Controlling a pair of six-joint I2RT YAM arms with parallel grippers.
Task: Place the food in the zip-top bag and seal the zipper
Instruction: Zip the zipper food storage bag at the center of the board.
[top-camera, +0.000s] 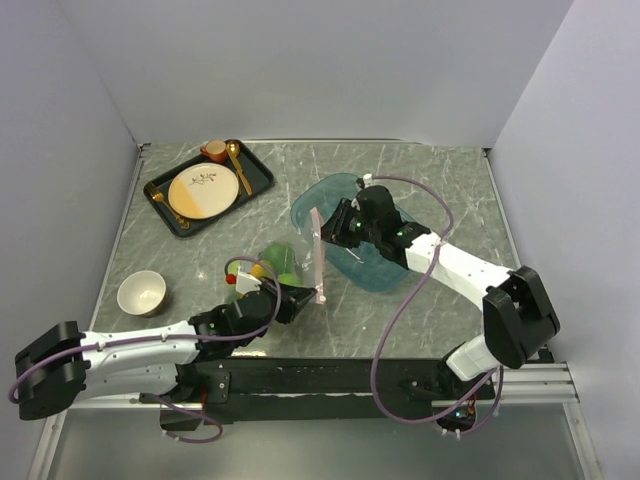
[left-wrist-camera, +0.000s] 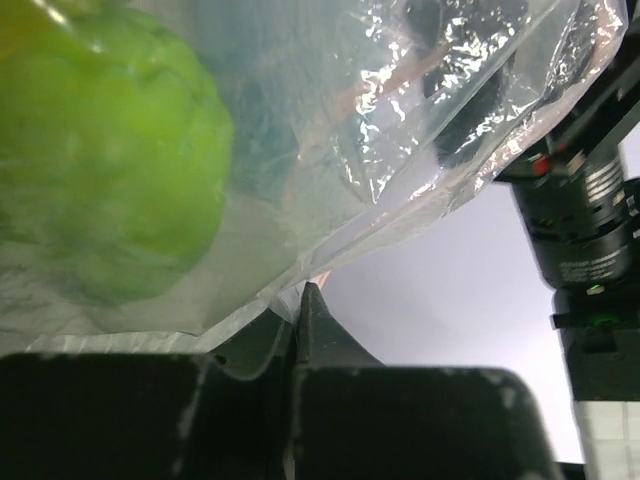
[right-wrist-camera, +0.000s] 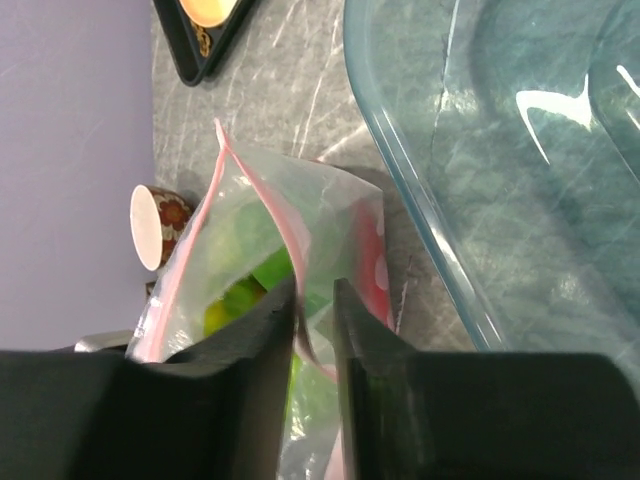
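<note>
The clear zip-top bag (top-camera: 290, 265) stands on the table between my grippers, mouth facing right. Its pink zipper (top-camera: 318, 250) runs near to far. Green food (top-camera: 283, 262), a yellow piece (top-camera: 258, 270) and a red piece (top-camera: 232, 280) lie inside. My left gripper (top-camera: 305, 297) is shut on the near end of the zipper; the left wrist view shows its jaws (left-wrist-camera: 298, 300) pinched on the bag edge below a green pepper (left-wrist-camera: 100, 150). My right gripper (top-camera: 328, 228) is at the far end. Its jaws (right-wrist-camera: 315, 300) stand narrowly apart, with the zipper (right-wrist-camera: 260, 190) between them.
The teal tub (top-camera: 345, 182) sits right of the bag, under my right arm, and fills the right side of the right wrist view (right-wrist-camera: 500, 150). A black tray (top-camera: 257, 176) with a plate (top-camera: 203, 190), cup and spoons is at the far left. A white bowl (top-camera: 141, 292) sits near left.
</note>
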